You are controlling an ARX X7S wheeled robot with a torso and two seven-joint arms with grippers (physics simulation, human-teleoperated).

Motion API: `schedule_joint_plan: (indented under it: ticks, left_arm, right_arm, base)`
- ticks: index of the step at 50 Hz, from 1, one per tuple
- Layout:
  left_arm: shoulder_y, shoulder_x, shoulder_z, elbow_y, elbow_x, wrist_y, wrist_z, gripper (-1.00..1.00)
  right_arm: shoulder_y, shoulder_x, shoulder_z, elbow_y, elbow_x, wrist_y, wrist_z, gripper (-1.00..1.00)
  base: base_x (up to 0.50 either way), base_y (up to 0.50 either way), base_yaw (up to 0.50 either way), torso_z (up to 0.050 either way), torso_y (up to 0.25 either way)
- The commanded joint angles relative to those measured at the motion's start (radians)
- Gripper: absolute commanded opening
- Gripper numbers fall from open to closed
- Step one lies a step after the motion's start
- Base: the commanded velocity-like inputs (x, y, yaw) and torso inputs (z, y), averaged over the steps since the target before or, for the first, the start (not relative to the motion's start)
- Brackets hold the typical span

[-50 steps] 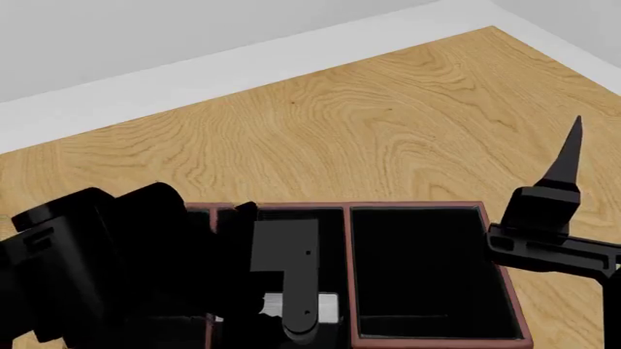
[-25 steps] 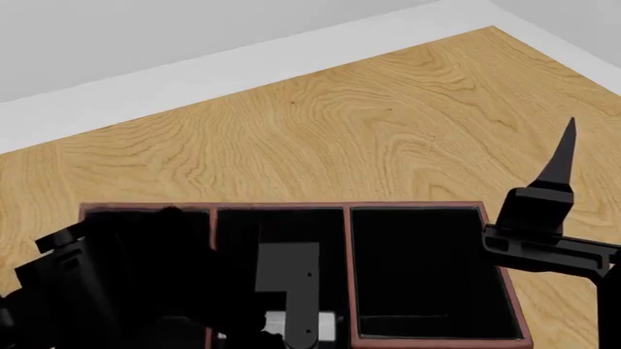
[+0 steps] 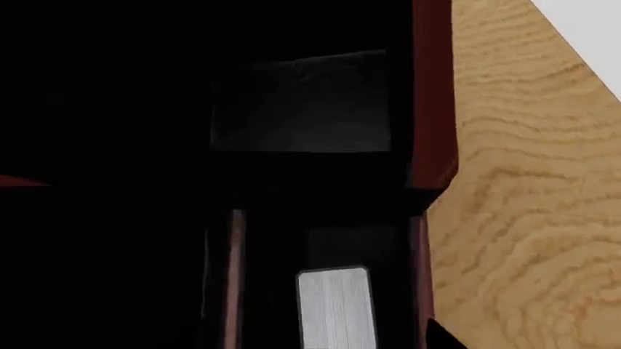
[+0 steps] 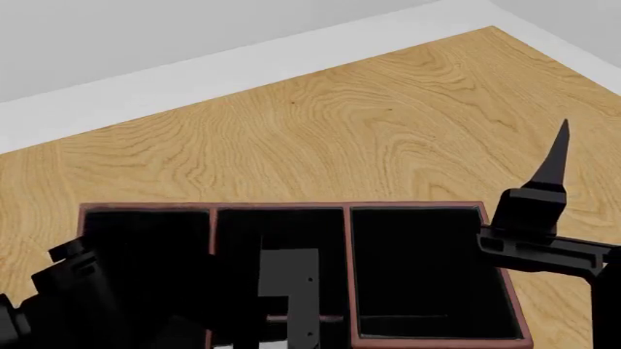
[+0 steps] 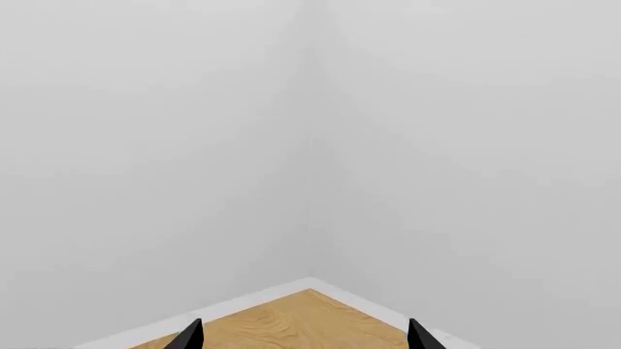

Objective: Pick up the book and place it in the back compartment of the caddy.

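The caddy point(image 4: 347, 254) is a dark red box with black insides, at the bottom of the head view. The book shows only as its white page edge point(image 3: 335, 309), standing in a narrow slot between two thin red dividers. A sliver of it shows at the bottom edge of the head view point(image 4: 238, 346). My left gripper point(image 3: 310, 343) hangs over that slot. One black fingertip point(image 3: 441, 339) stands well clear of the book, so the jaws look open. My right gripper point(image 4: 548, 174) is open and empty beside the caddy's right wall, pointing up; it also shows in the right wrist view point(image 5: 302, 336).
The caddy stands on a wooden table point(image 4: 369, 116) whose far edge meets a white wall point(image 4: 194, 29). My black left arm point(image 4: 107, 298) covers the caddy's left compartments. A dark grey flat piece point(image 4: 289, 287) of my left gripper is in front of the middle compartment.
My left arm has sunk toward the bottom left of the head view. The white page edge has slid down with it to the frame's bottom. My right gripper has shifted slightly left.
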Motion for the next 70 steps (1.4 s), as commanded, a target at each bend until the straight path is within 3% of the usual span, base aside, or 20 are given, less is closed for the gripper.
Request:
schedule_joint_plan:
  ticks: [1, 54, 70]
  left_arm:
    - [-0.007, 0.002, -0.009, -0.010, -0.003, 0.003, -0.012, 1.00]
    - [-0.103, -0.080, -0.066, 0.196, -0.047, -0.150, -0.075, 1.00]
    - [-0.055, -0.113, -0.187, 0.224, -0.057, -0.075, -0.221, 1.00]
  right_arm:
    - [0.000, 0.001, -0.001, -0.001, 0.002, -0.001, 0.001, 1.00]
    - [0.005, 0.015, 0.015, -0.021, 0.038, -0.010, 0.022, 1.00]
    - [0.019, 0.010, 0.003, -0.020, 0.035, -0.013, 0.015, 1.00]
  base:
    - [0.00, 0.00, 0.00, 0.000, 0.000]
    - [0.00, 0.00, 0.00, 0.000, 0.000]
    - [0.00, 0.00, 0.00, 0.000, 0.000]
